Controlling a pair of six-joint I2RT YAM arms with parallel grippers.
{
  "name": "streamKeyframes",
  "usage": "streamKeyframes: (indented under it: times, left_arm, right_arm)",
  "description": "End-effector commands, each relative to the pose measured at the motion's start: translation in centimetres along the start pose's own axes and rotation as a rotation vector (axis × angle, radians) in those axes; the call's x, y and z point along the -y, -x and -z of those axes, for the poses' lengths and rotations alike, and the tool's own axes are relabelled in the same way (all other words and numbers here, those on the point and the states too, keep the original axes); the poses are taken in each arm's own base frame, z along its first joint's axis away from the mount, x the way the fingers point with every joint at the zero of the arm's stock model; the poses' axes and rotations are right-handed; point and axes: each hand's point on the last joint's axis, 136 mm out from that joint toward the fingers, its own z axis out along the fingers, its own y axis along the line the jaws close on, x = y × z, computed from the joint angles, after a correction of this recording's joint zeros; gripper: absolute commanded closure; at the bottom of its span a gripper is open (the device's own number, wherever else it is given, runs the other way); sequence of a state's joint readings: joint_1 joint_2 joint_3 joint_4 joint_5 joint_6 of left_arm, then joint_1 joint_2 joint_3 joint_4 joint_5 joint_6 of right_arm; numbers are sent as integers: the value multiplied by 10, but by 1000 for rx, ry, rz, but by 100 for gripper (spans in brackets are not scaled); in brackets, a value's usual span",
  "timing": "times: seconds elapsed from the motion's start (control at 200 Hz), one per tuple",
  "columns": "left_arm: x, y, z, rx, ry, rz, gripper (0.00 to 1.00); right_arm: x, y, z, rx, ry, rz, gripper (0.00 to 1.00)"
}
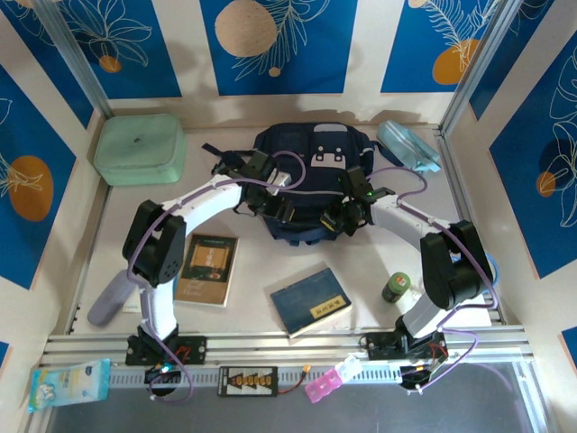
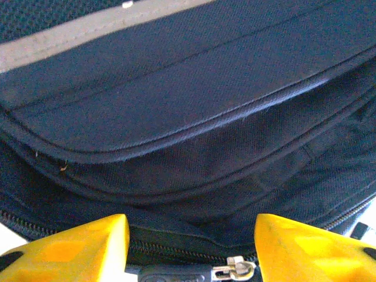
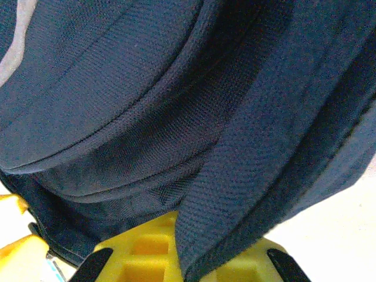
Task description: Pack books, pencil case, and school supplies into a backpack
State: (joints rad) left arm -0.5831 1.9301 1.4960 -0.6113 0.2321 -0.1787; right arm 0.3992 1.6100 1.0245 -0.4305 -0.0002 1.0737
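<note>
Nothing legible from where I stood.
The navy book (image 1: 311,300) bore a small yellow label (image 1: 330,308) whose print was too small to read; the tan book (image 1: 207,268) and the printed packet (image 1: 68,382) on the front rail were just as blurred.

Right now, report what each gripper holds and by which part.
Right gripper: shut on a fabric fold of the backpack. Left gripper: open, holding nothing, its fingers either side of a zipper pull.
</note>
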Motion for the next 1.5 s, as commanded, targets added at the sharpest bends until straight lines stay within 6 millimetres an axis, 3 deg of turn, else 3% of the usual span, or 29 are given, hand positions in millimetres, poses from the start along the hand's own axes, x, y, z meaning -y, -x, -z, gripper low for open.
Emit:
streamKeyframes:
  times: [0.0,0.185,0.455,0.535,0.645,0.85,1.15,1.495]
  left_arm:
    - [14,-11,10,-35,-49,-18,46]
    - [13,-21,26,1,-8,-18,52]
    - [21,-38,22,-21,-72,-2,60]
    - [23,-38,20,-20,-84,-8,59]
    - [14,-36,17,-18,-38,-15,49]
    - [19,-37,6,-49,-77,-21,49]
    - [16,-40,-5,-81,-69,-15,59]
    - [15,-34,5,-57,-51,-32,84]
  right_arm:
    - [-4,-3,0,-22,25,14,91]
    - [-5,-3,-2,-26,24,10,91]
    - [-5,-3,-5,-33,24,5,91]
    - [-4,-2,-5,-32,22,4,91]
    - [-4,-3,-6,-36,22,3,91]
    - [-5,-4,-5,-37,25,1,91]
    - [-5,-4,-6,-37,26,1,91]
    - [1,-1,-6,-28,8,-1,92]
